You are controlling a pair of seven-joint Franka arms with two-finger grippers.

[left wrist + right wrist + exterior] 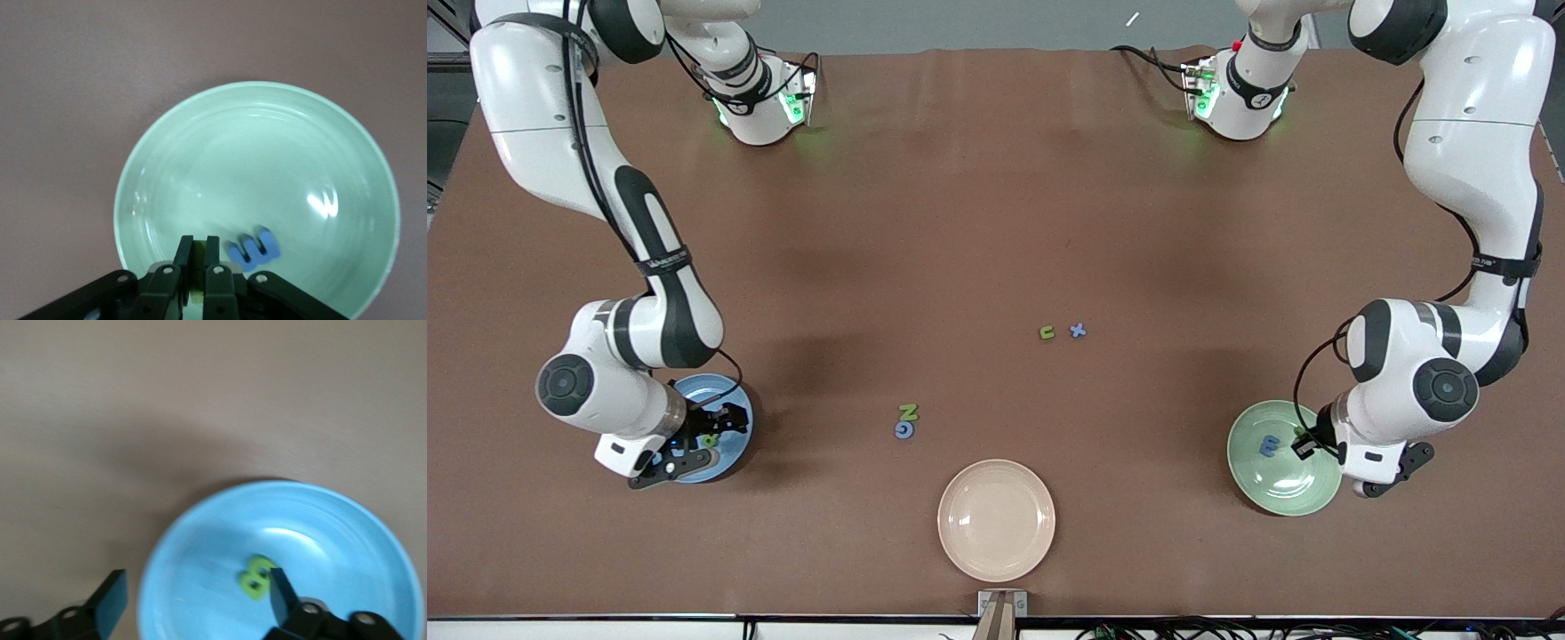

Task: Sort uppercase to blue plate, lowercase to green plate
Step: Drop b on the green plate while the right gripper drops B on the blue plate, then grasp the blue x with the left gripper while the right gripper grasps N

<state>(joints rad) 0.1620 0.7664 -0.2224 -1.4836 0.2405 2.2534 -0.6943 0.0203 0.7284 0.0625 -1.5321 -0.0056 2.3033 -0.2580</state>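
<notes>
My left gripper (1304,442) (198,248) hangs low over the green plate (1282,491) (267,153), shut on a small green lowercase piece (199,245). A blue m (1268,444) (253,248) lies in that plate beside the fingers. My right gripper (694,442) (197,600) stands open over the blue plate (694,385) (333,520). A green B (710,439) (257,577) lies on the plate close to one finger (283,593). On the table lie a green N (908,412) touching a blue G (904,430), and a green u (1047,332) beside a blue x (1079,330).
A cream plate (996,520) sits near the table's front edge, nearer to the camera than the N and G. Both arm bases stand along the table's back edge. Brown tabletop stretches between the blue and green plates.
</notes>
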